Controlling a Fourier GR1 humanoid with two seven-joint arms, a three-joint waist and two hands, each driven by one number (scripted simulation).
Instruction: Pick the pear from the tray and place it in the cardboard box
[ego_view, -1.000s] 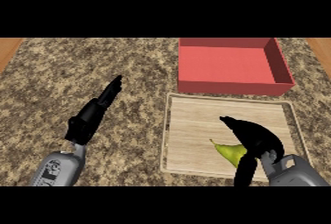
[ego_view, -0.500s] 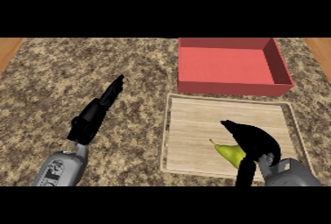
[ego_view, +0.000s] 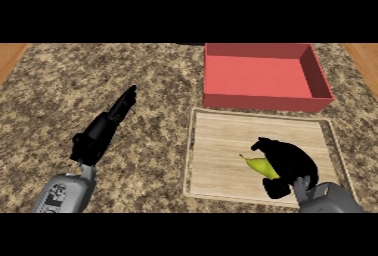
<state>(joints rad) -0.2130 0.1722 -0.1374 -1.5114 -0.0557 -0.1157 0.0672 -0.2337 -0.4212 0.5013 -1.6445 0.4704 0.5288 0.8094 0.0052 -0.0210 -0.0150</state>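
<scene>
I look down on a speckled brown stone counter (ego_view: 148, 70), with strips of wood floor showing at its far corners. A red box (ego_view: 262, 75) sits at the far side, and just in front of it a pale wooden tray (ego_view: 221, 145). The pear (ego_view: 260, 165) lies on the tray, yellow-green, its long axis slanting with the narrow stem end toward the left. My right hand (ego_view: 288, 165) curls round it. My left hand (ego_view: 111, 122) rests over the counter, fingers straight.
</scene>
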